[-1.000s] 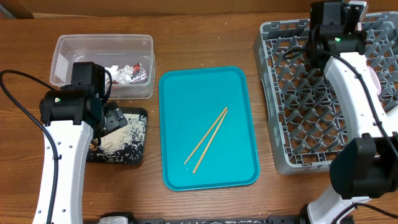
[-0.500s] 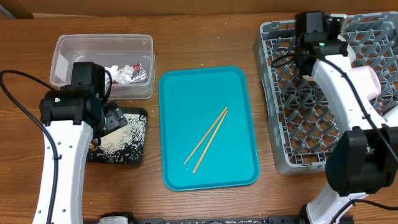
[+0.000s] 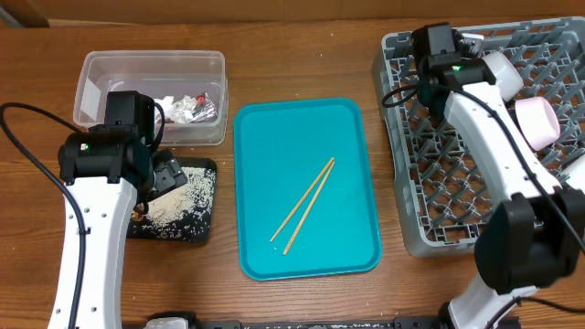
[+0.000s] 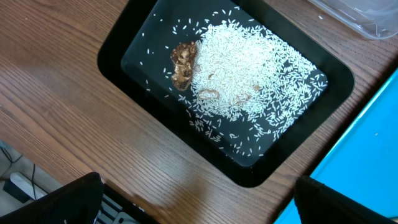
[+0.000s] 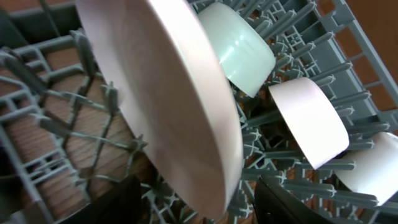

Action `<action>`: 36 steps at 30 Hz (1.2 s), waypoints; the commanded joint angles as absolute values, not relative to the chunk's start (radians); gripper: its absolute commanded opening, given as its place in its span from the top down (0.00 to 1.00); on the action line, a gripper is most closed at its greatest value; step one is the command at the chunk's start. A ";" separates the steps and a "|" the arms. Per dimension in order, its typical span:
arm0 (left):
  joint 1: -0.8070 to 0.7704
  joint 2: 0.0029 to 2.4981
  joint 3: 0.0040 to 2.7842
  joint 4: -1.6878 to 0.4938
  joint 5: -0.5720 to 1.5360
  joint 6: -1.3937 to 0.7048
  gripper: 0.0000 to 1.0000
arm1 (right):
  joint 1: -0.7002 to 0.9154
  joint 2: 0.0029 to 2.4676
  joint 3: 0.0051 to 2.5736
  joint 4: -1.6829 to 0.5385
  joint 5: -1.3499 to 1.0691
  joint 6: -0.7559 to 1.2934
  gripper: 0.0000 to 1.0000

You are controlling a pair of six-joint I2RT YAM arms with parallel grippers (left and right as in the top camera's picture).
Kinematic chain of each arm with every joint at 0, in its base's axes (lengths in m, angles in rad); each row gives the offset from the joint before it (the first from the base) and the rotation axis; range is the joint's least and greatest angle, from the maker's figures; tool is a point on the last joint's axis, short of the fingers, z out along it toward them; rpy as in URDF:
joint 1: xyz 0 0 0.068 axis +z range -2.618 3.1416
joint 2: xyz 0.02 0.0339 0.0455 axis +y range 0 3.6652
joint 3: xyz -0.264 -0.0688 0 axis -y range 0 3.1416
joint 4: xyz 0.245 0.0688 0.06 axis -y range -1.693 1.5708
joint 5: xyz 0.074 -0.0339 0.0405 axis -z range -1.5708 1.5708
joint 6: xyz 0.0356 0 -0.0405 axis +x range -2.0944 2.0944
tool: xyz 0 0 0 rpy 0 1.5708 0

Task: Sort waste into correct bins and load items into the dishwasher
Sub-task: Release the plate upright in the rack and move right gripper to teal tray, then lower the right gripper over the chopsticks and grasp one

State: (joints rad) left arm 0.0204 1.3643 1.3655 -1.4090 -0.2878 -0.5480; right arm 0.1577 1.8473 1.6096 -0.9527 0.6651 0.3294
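The pale pink plate [image 5: 168, 93] stands on edge among the pegs of the grey dishwasher rack [image 3: 430, 210]. My right gripper [image 5: 202, 205] is open, one finger on each side of the plate's lower rim, with a gap on both sides. Beside the plate a pale grey bowl [image 5: 239, 46] and a pink bowl [image 5: 308, 121] lie tipped in the rack. Two chopsticks [image 3: 306, 206] lie on the teal tray [image 3: 265, 256]. My left gripper [image 4: 202, 205] is open and empty above the black tray [image 4: 118, 46], which holds rice grains [image 4: 249, 74] and a brown scrap [image 4: 183, 62].
A clear tub [image 3: 151, 68] at the back left holds a white napkin and red and silver wrappers [image 3: 187, 108]. It sits just behind the black tray. The teal tray lies between the left arm and the rack. The right arm reaches over the rack's back left corner.
The right arm has moved left along the back of the rack, uncovering the two bowls in the overhead view. Its jaws have opened off the plate. The left arm has not moved.
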 commanded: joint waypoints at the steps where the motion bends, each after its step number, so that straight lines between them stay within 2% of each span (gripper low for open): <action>1: 0.024 1.361 1.368 -1.408 -0.287 -0.554 0.00 | 0.157 1.678 1.612 -0.931 0.531 0.364 0.34; 3: 0.024 1.361 1.368 -1.408 -0.287 -0.554 0.00 | 0.157 1.613 1.612 -0.933 0.382 0.363 0.33; 6: 0.024 1.361 1.368 -1.408 -0.287 -0.554 0.00 | 0.158 1.595 1.607 -1.006 -0.049 0.364 0.34; 9: 0.024 1.361 1.368 -1.408 -0.287 -0.554 0.00 | 0.178 1.616 1.563 -1.068 -0.249 0.365 0.34; 14: 0.024 1.361 1.368 -1.408 -0.287 -0.554 0.00 | 0.317 1.628 1.387 -1.070 -0.264 0.409 0.36; 18: 0.024 1.361 1.368 -1.408 -0.287 -0.554 0.00 | 0.459 1.629 1.258 -0.952 -0.262 0.503 0.36; 23: 0.024 1.361 1.368 -1.408 -0.287 -0.554 0.00 | 0.587 1.640 1.143 -0.873 -0.218 0.660 0.39; 27: 0.024 1.361 1.368 -1.408 -0.287 -0.554 0.00 | 0.664 1.725 1.121 -0.840 -0.219 0.686 0.39; 29: 0.024 1.361 1.368 -1.408 -0.287 -0.554 0.00 | 0.686 1.805 1.121 -0.822 -0.218 0.690 0.40; 32: 0.024 1.361 1.368 -1.408 -0.287 -0.554 0.00 | 0.687 1.860 1.123 -0.823 -0.218 0.712 0.48; 36: 0.024 1.361 1.368 -1.408 -0.287 -0.554 0.00 | 0.687 1.860 1.163 -0.864 -0.176 0.737 0.49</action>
State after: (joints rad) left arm 0.0204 1.3643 1.3655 -1.4090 -0.2882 -0.5480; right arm 0.6853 1.8515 1.1278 -0.8467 -0.2153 0.7151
